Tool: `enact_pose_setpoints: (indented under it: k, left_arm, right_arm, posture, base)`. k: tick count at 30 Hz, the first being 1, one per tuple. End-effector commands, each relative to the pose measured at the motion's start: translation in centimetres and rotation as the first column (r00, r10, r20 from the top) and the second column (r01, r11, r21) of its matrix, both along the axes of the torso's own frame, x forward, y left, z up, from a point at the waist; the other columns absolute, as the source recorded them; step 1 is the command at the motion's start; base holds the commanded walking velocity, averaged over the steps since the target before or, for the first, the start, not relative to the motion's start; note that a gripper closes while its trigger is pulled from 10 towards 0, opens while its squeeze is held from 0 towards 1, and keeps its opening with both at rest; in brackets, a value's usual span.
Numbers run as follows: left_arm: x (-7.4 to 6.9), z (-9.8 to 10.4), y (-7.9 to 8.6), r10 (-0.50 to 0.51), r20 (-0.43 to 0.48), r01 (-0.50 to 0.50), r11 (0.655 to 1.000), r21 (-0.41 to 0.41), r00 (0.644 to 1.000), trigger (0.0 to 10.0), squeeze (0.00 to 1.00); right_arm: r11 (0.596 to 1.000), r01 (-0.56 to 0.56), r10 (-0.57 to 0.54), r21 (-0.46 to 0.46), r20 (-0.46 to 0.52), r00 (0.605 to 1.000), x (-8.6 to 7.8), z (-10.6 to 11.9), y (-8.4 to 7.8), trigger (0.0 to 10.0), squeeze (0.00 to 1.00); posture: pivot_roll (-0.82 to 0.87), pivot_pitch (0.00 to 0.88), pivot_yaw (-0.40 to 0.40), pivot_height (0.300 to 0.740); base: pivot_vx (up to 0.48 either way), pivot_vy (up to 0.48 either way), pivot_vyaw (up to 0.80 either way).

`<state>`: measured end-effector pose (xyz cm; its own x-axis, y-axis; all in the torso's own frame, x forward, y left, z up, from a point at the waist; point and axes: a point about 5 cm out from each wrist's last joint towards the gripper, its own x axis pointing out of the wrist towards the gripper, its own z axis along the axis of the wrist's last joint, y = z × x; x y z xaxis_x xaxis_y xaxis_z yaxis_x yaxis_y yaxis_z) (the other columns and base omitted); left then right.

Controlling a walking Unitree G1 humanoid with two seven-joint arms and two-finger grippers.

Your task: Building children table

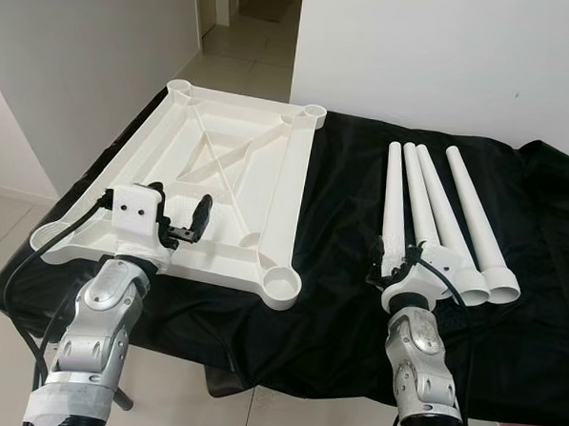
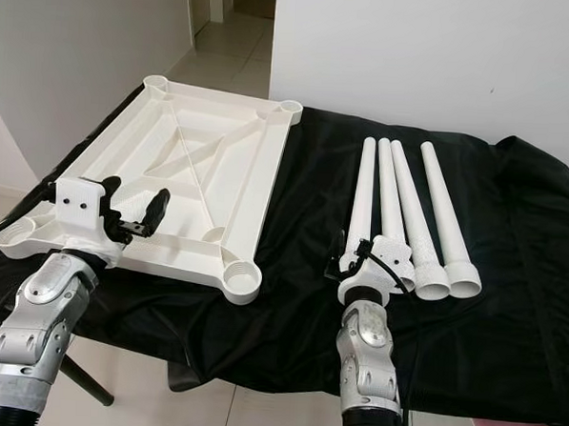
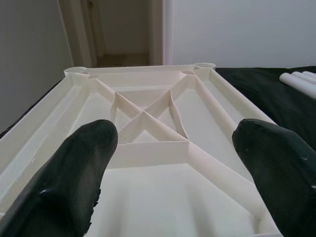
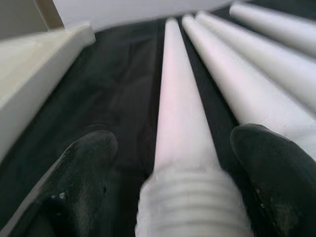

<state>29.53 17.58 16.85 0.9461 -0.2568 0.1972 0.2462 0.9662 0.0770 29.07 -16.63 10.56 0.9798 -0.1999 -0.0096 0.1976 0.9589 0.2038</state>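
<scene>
Our right hand [image 4: 173, 168] sits low at the centre right of the frame, fingers spread wide to either side of the threaded end of the leftmost table leg [image 1: 392, 195], not closed on it. Our left hand [image 1: 181, 219] hovers at lower left over the near edge of the upturned white tabletop [image 1: 232, 163], its fingers [image 3: 74, 177] also wide apart with the ribbed underside between them. The tabletop fills the left half of the black-draped desk [image 1: 337, 302], its near-left corner close to the desk edge. The four legs lie side by side at right, drawing together toward the upper frame, wide ends nearest us. Black cloth lies bare between tabletop and legs. A white wall [image 1: 445, 59] stands behind the desk, and an open doorway [image 1: 247, 20] at upper left.
</scene>
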Motion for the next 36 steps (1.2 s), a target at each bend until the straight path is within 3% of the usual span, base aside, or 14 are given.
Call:
enact_pose_setpoints:
  k: [1,7,18,19,20,24,28,32,35,36]
  left_arm:
    - [0.1,-0.2,0.3,0.003,-0.02,-0.003,1.0,0.025,1.0,10.0,0.0]
    - [0.2,-0.2,0.6,0.012,-0.02,-0.011,0.999,0.037,1.0,10.0,0.0]
    - [0.1,0.1,1.1,0.031,-0.014,-0.03,0.999,0.045,0.999,10.0,0.0]
    - [0.1,0.1,1.1,0.032,-0.014,-0.031,0.999,0.045,0.999,10.0,0.0]
    - [0.1,0.0,1.2,0.032,-0.014,-0.032,0.998,0.046,0.999,10.0,0.0]
    - [0.2,-0.2,1.2,0.023,-0.03,-0.021,0.998,0.056,0.999,10.0,0.0]
    - [0.5,-1.4,1.4,-0.001,-0.098,0.02,0.982,0.19,0.995,10.0,0.0]
    - [0.6,-1.4,1.5,-0.012,-0.112,0.033,0.982,0.185,0.994,10.0,0.0]
    - [1.6,-0.9,1.7,-0.043,-0.139,0.067,0.983,0.169,0.989,10.0,0.0]
    - [1.9,-0.8,1.8,-0.051,-0.146,0.077,0.98,0.184,0.988,10.0,0.0]
  right_arm:
    - [1.0,0.007,-0.006,0.017,-0.066,0.998,0.1,-1.1,-0.1,10.0,0.0]
    - [0.998,-0.014,0.022,0.063,-0.135,0.991,1.7,-1.4,-0.5,10.0,0.0]
    - [0.998,-0.064,0.066,0.022,-0.147,0.987,3.0,-1.4,0.4,10.0,0.0]
    - [0.997,-0.069,0.071,0.017,-0.141,0.988,3.1,-1.4,0.5,2.2,0.0]
    - [0.997,-0.076,0.076,0.006,-0.135,0.988,3.2,-1.3,0.6,0.0,0.0]
    - [0.995,-0.097,0.098,0.007,-0.126,0.987,3.1,-1.4,0.9,0.0,0.0]
    - [0.994,-0.108,0.106,-0.002,-0.136,0.985,2.8,-1.9,0.8,0.0,0.0]
    - [0.994,-0.108,0.106,-0.006,-0.13,0.986,2.8,-1.9,0.7,0.0,0.0]
    - [0.993,-0.09,0.084,-0.076,-0.08,0.993,2.5,-1.4,0.2,0.0,0.0]
    - [0.991,-0.083,0.077,-0.102,-0.063,0.995,2.5,-1.1,0.1,6.9,0.0]
  posture:
    - [0.04,0.069,-0.015,0.74]
    - [0.06,0.077,-0.02,0.74]
    - [0.07,0.078,-0.026,0.74]
    - [0.07,0.078,-0.026,0.74]
    - [0.07,0.078,-0.026,0.74]
    - [0.07,0.074,-0.034,0.74]
    - [0.07,0.073,-0.037,0.74]
    - [0.07,0.073,-0.037,0.74]
    - [0.06,0.065,-0.034,0.74]
    - [0.06,0.065,-0.034,0.74]
  base:
    - [0.0,0.0,0.0]
    - [0.0,0.0,0.0]
    - [0.0,0.0,0.0]
    - [0.0,0.0,0.0]
    - [0.0,0.0,0.0]
    - [0.0,0.0,0.0]
    - [0.0,0.0,0.0]
    - [0.0,0.0,0.0]
    - [0.0,0.0,0.0]
    - [0.0,0.0,0.0]
